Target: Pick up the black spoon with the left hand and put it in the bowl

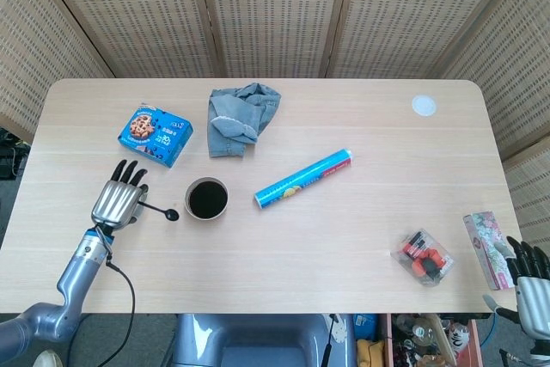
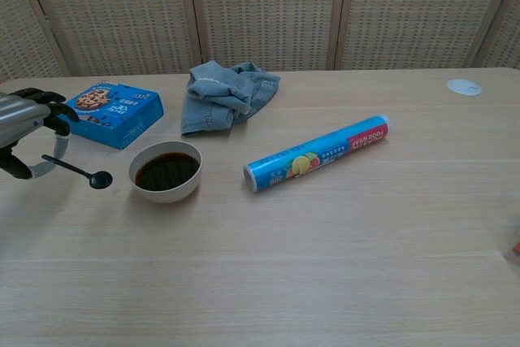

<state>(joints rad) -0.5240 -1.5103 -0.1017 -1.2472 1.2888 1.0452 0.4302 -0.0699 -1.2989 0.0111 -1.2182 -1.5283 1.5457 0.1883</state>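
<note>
My left hand pinches the handle of the black spoon and holds it above the table, just left of the bowl. The spoon's head points toward the bowl and hangs slightly lower than the handle. The white bowl, dark inside, stands on the table a short gap to the right of the spoon's head. My right hand shows only at the bottom right corner of the head view, off the table's edge, fingers apart and holding nothing.
A blue cookie box lies behind my left hand. Crumpled denim cloth lies behind the bowl, and a blue wrap roll to its right. At the right lie a red packet, a floral box and a white disc.
</note>
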